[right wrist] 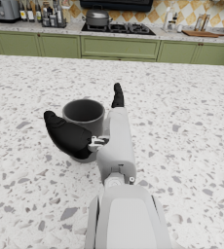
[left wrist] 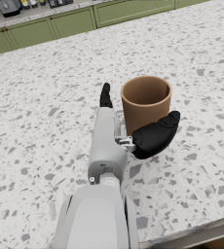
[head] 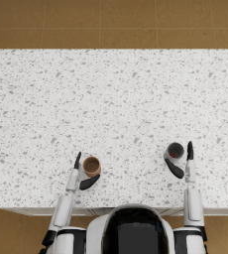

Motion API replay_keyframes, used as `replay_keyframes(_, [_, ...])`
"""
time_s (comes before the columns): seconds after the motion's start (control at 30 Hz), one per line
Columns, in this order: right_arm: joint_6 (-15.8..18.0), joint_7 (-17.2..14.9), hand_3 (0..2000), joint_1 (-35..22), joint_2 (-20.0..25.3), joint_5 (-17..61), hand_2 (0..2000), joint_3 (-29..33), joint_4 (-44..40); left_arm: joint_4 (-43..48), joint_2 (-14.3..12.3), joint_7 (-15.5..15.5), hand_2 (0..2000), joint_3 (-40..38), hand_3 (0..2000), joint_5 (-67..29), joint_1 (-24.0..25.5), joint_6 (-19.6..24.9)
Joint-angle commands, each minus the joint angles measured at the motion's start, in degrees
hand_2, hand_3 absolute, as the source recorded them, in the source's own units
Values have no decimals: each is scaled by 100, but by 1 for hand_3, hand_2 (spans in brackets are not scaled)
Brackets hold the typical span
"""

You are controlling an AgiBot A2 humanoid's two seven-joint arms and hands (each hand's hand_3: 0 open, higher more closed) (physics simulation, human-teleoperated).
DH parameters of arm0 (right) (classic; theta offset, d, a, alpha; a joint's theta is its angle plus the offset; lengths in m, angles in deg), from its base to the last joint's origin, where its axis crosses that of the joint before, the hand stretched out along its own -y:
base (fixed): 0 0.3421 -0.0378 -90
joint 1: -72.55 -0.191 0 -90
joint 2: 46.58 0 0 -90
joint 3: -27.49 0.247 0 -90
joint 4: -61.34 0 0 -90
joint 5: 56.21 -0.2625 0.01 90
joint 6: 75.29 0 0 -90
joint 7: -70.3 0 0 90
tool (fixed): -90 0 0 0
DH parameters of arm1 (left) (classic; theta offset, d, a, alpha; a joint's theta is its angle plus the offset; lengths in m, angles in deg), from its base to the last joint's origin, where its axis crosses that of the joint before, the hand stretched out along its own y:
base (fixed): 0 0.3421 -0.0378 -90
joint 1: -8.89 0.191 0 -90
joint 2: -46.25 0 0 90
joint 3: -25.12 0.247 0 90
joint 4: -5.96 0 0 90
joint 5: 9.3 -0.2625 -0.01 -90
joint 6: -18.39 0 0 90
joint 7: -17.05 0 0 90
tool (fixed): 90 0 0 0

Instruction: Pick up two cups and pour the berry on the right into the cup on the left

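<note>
Two cups: both stand upright near the counter's front edge, well apart.
Brown cup: on the left, looks empty, the receiver.
Grey cup: on the right, berry inside.
Left hand: open, cradling the brown cup between thumb and fingers, ready to close.
Right hand: open likewise around the grey cup; not yet lifted.

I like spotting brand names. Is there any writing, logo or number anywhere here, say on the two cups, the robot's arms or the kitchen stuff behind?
None can be read.
Brown cup: plain.
Grey cup: plain.
Bottles on the far kitchen counter: too small and blurred to tell.
</note>
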Motion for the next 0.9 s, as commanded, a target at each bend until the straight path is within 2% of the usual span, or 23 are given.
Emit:
replay_keyframes(0.03, [0,0,0,-170,27,0,0,-134,-300,-177,-64,0,0,-26,0,0,-116,0])
replay_keyframes(0.33, [0,0,0,-572,180,-1,0,-248,-1261,-331,-231,1,0,133,0,1,-210,17])
replay_keyframes(0.77, [17,5,0,-815,354,-2,0,-219,-1490,-554,-519,2,0,216,0,2,-490,23])
replay_keyframes(0.8, [30,3,0,-765,360,-2,0,-194,-1419,-492,-509,0,1361,202,327,2,-440,23])
replay_keyframes(0.83, [28,1,327,-791,373,-2,1361,-165,-1450,-469,-518,0,2000,186,653,2,-435,94])
replay_keyframes(0.87, [138,5,653,-766,384,-2,2000,-168,-1419,-406,-514,-4,2000,144,980,1,-401,174])
replay_keyframes(0.9, [257,2,980,-789,395,-1,2000,-184,-1436,-403,-534,-9,2000,124,1280,1,-419,241])
